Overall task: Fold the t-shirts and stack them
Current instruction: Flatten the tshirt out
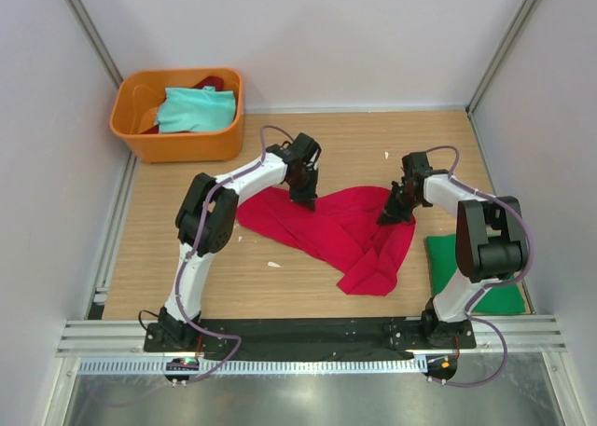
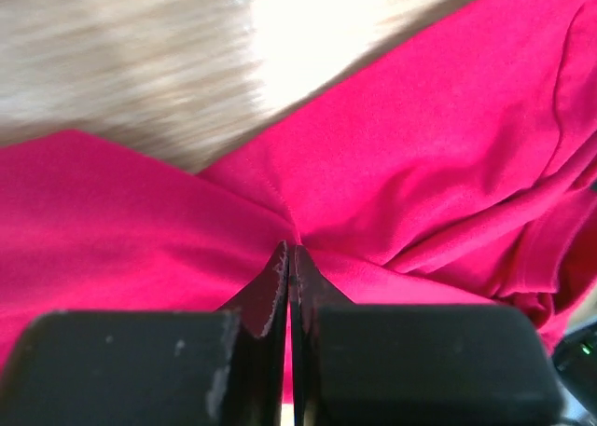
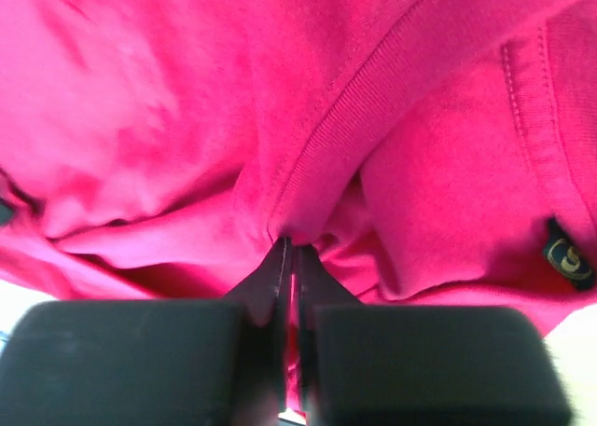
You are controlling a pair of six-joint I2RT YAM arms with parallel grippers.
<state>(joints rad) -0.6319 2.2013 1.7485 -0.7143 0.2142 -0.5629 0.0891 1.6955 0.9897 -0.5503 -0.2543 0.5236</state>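
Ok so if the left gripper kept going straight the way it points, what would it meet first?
The red t-shirt: the left gripper is shut on a fold of it, pointing down. Right beneath, probably, lies the wooden table.

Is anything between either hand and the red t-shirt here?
Nothing visible is. The left hand and the right hand are each shut on a fold of the red t-shirt, with fabric pinched directly in their closed jaws. The right hand grips just below the ribbed collar.
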